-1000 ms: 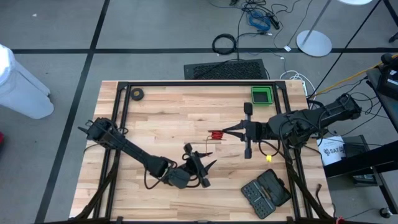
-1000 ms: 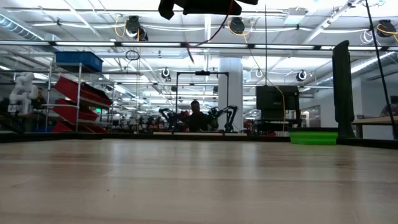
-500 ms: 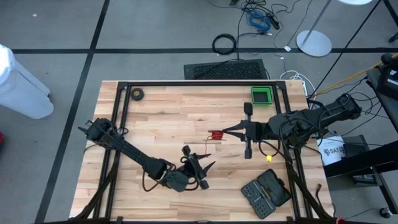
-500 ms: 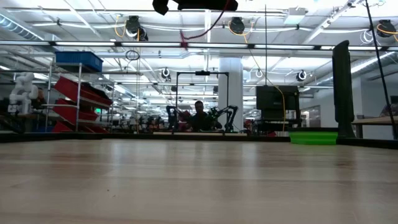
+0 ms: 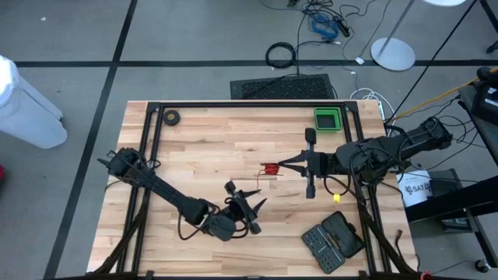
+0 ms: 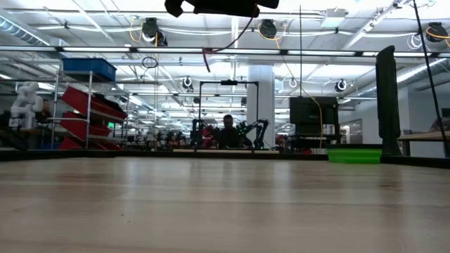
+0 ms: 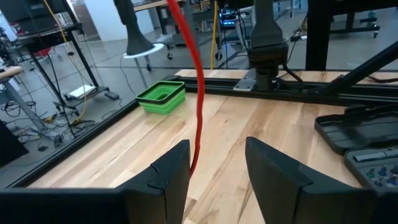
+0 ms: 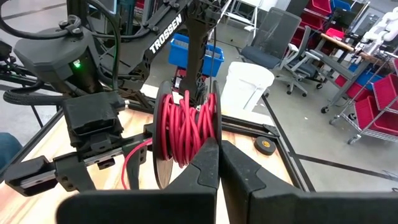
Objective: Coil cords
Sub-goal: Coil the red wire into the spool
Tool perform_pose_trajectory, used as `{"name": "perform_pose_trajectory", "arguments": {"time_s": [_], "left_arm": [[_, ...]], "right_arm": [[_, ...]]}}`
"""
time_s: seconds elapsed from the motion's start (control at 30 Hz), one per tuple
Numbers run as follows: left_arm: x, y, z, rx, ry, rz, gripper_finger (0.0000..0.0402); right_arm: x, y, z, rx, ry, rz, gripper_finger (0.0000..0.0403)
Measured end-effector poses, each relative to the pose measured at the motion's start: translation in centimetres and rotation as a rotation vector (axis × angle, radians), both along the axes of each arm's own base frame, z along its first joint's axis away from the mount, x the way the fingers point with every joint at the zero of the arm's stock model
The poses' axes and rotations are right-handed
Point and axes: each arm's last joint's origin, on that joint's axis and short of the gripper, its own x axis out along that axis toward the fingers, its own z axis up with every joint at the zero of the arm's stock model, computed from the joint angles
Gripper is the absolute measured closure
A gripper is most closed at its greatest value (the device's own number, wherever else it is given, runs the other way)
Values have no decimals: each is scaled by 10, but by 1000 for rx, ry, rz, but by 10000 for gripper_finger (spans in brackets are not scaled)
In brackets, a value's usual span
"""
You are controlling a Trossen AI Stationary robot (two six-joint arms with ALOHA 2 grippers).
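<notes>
Left gripper (image 5: 247, 204), fingers apart, shifted slightly; red cord (image 7: 196, 93) runs lengthwise toward clamped-shut right gripper (image 5: 274, 168).

Bright, even overhead lighting from ceiling strip lights (image 6: 84, 50); shadows on the worktop (image 5: 233, 148) are faint. In the low view the near worktop surface is blurred.

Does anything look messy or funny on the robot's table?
Nothing is spilled or broken. The odd bit is the red cord: it hangs in the air between the arms. The right gripper pinches the reel wound with it, and the loose end runs between the left gripper fingers.
</notes>
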Motion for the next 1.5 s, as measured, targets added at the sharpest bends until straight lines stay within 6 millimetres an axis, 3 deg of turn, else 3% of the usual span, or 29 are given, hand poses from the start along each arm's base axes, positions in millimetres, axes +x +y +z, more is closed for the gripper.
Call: {"name": "perform_pose_trajectory", "arguments": {"time_s": [0.3, 0.8, 1.17, 1.5], "left_arm": [[-1, -1, 0, 0, 1, -4, 284], [-1, -3, 0, 2, 4, -10, 291], [-2, -2, -1, 14, 15, -8, 392], [-1, 5, -2, 53, 22, 91, 398]], "right_arm": [[0, 0, 0, 0, 0, 0, 403], [0, 0, 0, 0, 0, 0, 403], [0, 0, 0, 0, 0, 0, 403], [0, 0, 0, 8, 0, 1, 403]]}}
